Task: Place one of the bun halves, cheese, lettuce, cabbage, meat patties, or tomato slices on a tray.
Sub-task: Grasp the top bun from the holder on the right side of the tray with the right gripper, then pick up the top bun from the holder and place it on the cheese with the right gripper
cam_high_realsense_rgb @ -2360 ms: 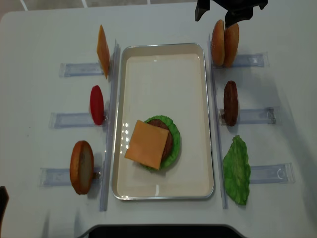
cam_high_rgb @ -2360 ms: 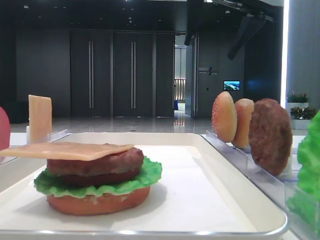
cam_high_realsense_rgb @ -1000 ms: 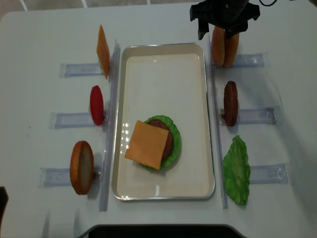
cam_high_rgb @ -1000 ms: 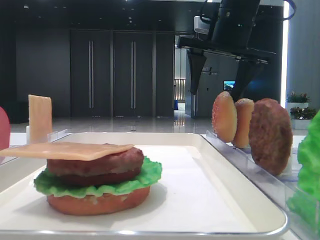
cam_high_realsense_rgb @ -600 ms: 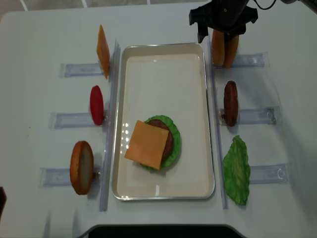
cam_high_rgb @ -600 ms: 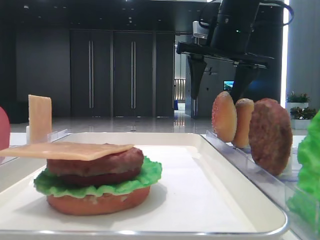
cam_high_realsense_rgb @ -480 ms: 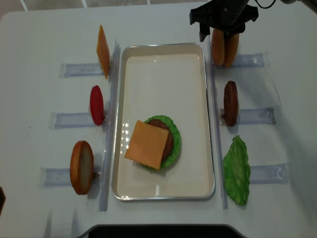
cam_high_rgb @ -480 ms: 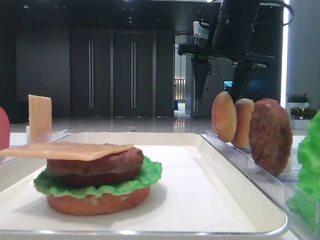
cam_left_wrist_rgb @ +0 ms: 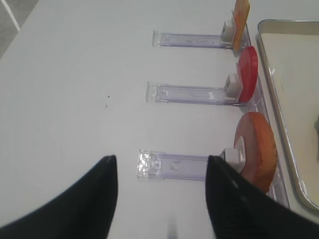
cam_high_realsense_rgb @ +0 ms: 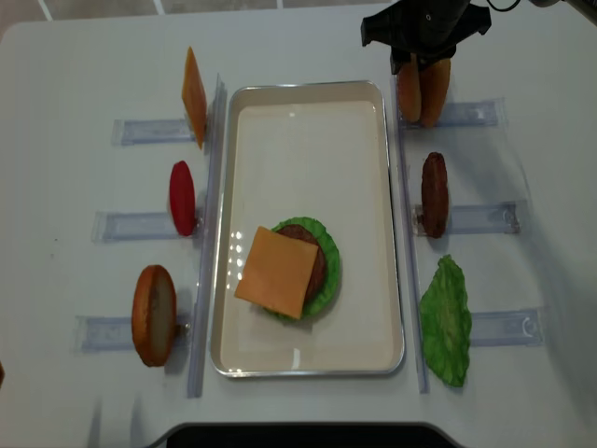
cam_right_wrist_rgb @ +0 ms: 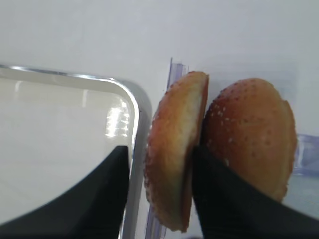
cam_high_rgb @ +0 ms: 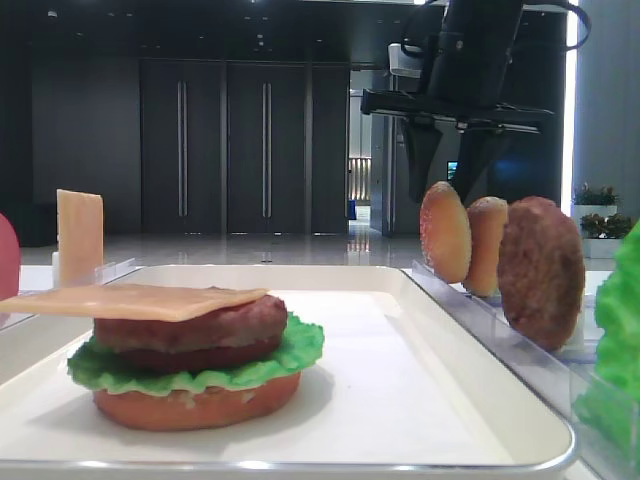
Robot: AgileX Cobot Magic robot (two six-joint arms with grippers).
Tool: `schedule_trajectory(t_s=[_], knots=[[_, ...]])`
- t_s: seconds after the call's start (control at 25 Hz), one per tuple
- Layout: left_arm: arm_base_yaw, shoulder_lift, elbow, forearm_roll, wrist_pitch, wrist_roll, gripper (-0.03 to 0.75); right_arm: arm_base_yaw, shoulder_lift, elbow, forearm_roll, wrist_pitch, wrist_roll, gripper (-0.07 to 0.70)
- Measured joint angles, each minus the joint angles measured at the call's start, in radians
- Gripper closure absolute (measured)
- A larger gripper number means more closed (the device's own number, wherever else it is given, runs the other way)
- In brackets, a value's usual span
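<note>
On the white worktop (cam_high_realsense_rgb: 75,56), the left gripper (cam_left_wrist_rgb: 162,199) hangs released near a clear rack (cam_left_wrist_rgb: 174,166). The tray (cam_high_realsense_rgb: 308,112) carries the stacked burger (cam_high_realsense_rgb: 289,269). At two o'clock, the right gripper (cam_right_wrist_rgb: 159,194) straddles the nearer bun half (cam_right_wrist_rgb: 174,154) standing on edge beside the tray; whether it is clenched, I cannot tell.

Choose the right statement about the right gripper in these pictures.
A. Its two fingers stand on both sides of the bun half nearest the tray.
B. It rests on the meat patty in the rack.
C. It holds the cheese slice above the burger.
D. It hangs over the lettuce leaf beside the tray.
A: in the right wrist view the right gripper has one dark finger on each side of the bun half next to the tray.
</note>
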Motion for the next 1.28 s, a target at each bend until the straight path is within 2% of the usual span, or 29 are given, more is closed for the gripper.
schedule_trajectory(t_s=[0.56,0.96,1.28], knots=[[0.000,0.000,0.000,0.000,0.000,0.000,0.417,0.000,0.001,0.000,-0.025,-0.005,-0.001,0.349],[0.000,0.000,0.000,0.000,0.000,0.000,0.496,0.000,0.001,0.000,-0.032,-0.004,-0.001,0.503],[0.000,0.000,0.000,0.000,0.000,0.000,0.526,0.000,0.001,0.000,-0.031,-0.005,0.000,0.510]])
